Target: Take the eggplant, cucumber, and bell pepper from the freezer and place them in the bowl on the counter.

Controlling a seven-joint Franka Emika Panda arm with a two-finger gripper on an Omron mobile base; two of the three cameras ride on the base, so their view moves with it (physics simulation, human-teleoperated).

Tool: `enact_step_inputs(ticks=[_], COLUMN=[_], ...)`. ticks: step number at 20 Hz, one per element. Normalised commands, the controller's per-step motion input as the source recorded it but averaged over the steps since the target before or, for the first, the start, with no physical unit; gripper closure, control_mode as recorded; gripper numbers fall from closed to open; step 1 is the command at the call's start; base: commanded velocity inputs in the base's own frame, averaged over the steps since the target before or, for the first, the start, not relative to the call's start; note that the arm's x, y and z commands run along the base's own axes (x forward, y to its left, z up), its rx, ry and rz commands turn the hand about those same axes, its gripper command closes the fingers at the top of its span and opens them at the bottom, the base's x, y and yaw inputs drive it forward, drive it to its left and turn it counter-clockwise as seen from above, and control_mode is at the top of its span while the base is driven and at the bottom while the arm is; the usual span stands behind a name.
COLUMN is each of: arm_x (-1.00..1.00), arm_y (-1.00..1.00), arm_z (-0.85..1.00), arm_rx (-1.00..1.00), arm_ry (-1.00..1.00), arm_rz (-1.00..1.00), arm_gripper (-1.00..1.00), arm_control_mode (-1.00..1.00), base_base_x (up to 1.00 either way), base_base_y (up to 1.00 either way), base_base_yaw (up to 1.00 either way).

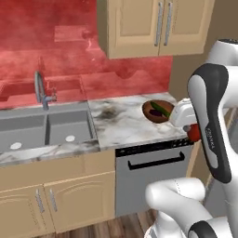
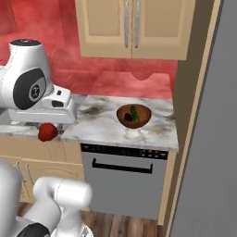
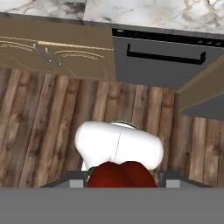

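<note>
Holding one red pepper (image 2: 47, 132), your gripper (image 3: 121, 176) is pinched on it out past the counter's (image 2: 157, 122) front edge, above the wood floor (image 3: 39, 131). You have one bowl (image 2: 134, 115) near the counter's right end, carrying two vegetables: one cucumber (image 2: 134, 113) and one eggplant (image 2: 127, 117), lying side by side. You also see one double sink (image 1: 46, 128) at the left and one dishwasher (image 2: 125, 178) under the bowl.
</note>
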Motion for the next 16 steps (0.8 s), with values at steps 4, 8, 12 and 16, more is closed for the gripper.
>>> enact_step_inputs(ticks=[4, 8, 12, 16], arm_x=[0.00, 0.00, 0.00, 0.00], arm_y=[0.00, 0.00, 0.00, 0.00], arm_z=[0.00, 0.00, 0.00, 0.00], arm_rx=[0.00, 0.00, 0.00, 0.00], arm_ry=[0.00, 0.00, 0.00, 0.00], arm_rz=[0.00, 0.00, 0.00, 0.00], arm_gripper=[1.00, 1.00, 1.00, 1.00], arm_control_mode=[1.00, 1.00, 1.00, 1.00], base_base_x=[0.45, 0.53, 0.52, 0.68], base_base_y=[0.04, -0.06, -0.34, -0.34], base_base_yaw=[0.00, 0.01, 0.10, 0.10])
